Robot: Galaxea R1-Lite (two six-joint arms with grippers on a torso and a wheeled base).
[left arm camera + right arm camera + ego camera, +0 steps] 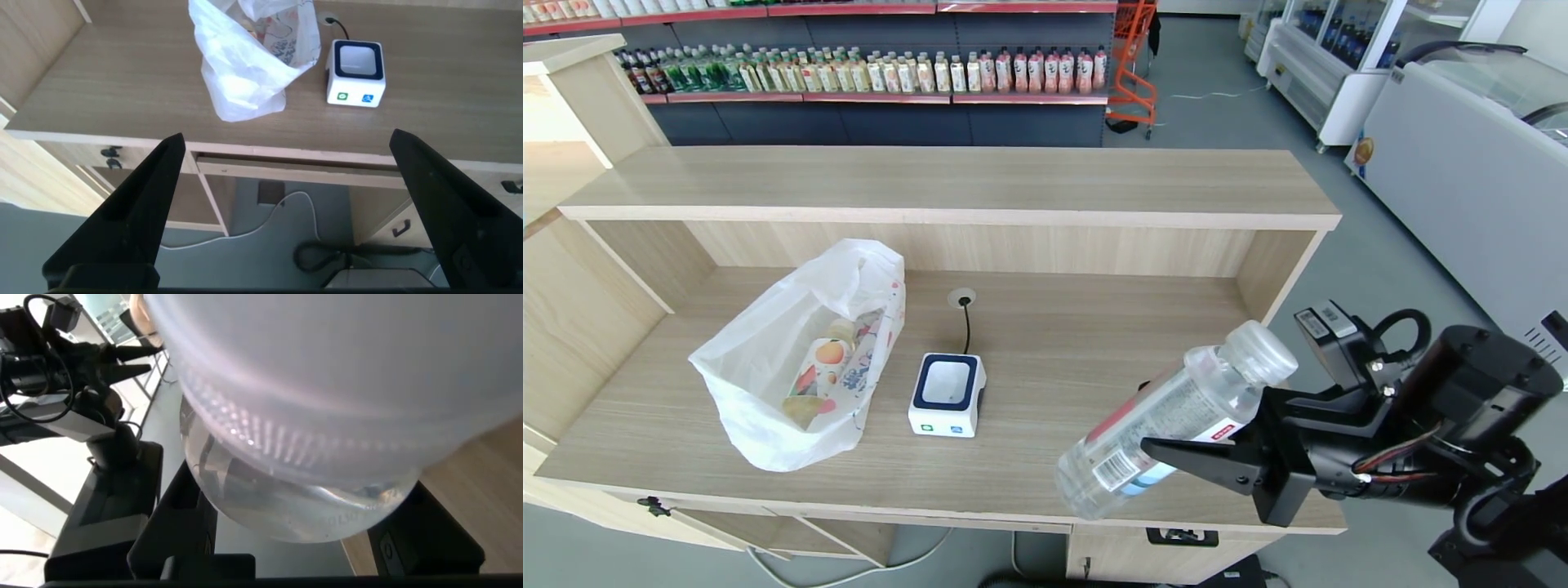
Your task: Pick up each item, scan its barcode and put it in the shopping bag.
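Because the bottle has to show its label before it goes anywhere, the right pincer (1164, 433) is clenched across the middle of the clear water bottle (1217, 384). It carries the bottle in the air over the near right corner of the counter (1054, 351). The bottle lies tilted, its cap (1262, 351) toward 2 o'clock and its base toward 8 o'clock. The barcode (1116, 469) sits near the base, turned upward rather than down. By my reckoning the grip sits mid-body so that this patch stays uncovered.

The scanner (947, 394) stands well apart at about 9 o'clock from the bottle, window up, cable running off toward 12. I'd say the barcode must be turned to face that window, so scanning looks not yet done.

At 9 o'clock from the scanner, just beside it, the white shopping bag (743, 408) slumps with its mouth gaping, a fruit-printed carton (821, 367) already inside. The open mouth likely makes dropping things in easy.

The left pincer (282, 147) hangs released and empty, off the counter's near edge, probably parked out of the way.
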